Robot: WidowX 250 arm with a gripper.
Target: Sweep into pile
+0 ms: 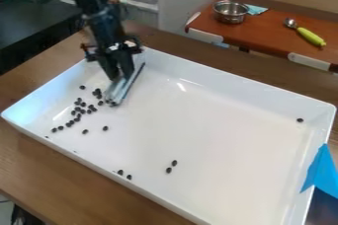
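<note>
From here, the claw has a grey sweeper pinched, with most of the dark beans just beside it. A hasty stroke could scatter them — and that lone bean, well apart from the claw, might be missed.

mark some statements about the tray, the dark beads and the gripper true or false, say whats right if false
1. All the dark beads lie in one pile. False: most are loosely grouped toward the left end, others scattered.
2. The gripper holds a grey tool in the white tray. True.
3. The metal bowl is inside the tray. False: the bowl stands on the reddish-brown table behind.
4. A lone bead lies near the tray's right end. True.
</note>
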